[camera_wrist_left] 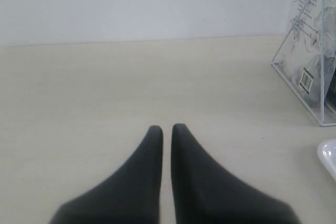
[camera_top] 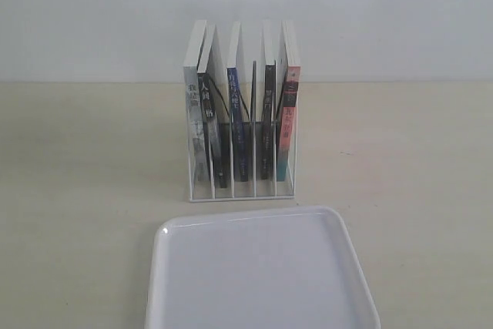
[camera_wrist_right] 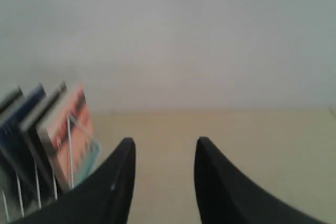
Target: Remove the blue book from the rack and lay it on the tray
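The blue book (camera_top: 236, 117) stands upright in a middle slot of the white wire rack (camera_top: 241, 190), among black-spined books and a red-and-teal one at the right end. The white tray (camera_top: 262, 271) lies in front of the rack, bare. Neither gripper shows in the exterior view. My left gripper (camera_wrist_left: 167, 128) is shut over bare table, with the rack (camera_wrist_left: 310, 85) off to one side and a tray corner (camera_wrist_left: 329, 156) at the frame's edge. My right gripper (camera_wrist_right: 164, 142) is open and holds nothing, raised beside the rack's red-and-teal end; the blue book's cover (camera_wrist_right: 26, 111) shows behind it.
A pale wall stands behind the beige table (camera_top: 400, 144). The red-and-teal book (camera_top: 289, 117) fills the rack's rightmost slot, a black-spined book (camera_top: 267, 113) sits between it and the blue one, and two more books (camera_top: 202, 121) stand at the left end.
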### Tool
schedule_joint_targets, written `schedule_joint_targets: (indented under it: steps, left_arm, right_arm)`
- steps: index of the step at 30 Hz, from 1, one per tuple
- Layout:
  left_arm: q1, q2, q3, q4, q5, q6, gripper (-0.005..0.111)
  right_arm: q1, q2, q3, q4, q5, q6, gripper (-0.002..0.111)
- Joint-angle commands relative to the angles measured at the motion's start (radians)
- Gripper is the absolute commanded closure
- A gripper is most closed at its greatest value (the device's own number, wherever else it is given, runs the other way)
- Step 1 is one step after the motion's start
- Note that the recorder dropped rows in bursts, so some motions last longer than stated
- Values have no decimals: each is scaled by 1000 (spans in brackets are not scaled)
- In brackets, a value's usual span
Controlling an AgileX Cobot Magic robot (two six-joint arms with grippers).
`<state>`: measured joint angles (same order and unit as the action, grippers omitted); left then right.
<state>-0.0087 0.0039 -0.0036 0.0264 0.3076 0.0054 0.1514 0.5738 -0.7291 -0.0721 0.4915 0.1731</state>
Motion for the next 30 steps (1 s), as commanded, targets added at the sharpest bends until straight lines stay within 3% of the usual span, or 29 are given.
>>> schedule_joint_targets:
  steps: [1,6,12,17,22,30]
  left_arm:
    - [-1,-4,4,-8,-4,4,102]
    - [-1,-4,4,-8,-4,4,102]
    - [-1,-4,4,-8,-4,4,102]
    - [-1,-4,4,-8,-4,4,102]
    - [-1,-4,4,-8,-4,4,102]
    - [-1,-4,4,-8,-4,4,102]
  right_arm:
    - [-2,149,-24,-11,198,9,72]
    - [-2,239,-24,35,248,-4,72]
    - [-2,349,-24,358,239,-409,72]
    - [-2,475,-24,584,228,-589,72]
    - [-2,533,-24,705,194,-609,72]
    - [-2,536,-99,719,256,-644,72]
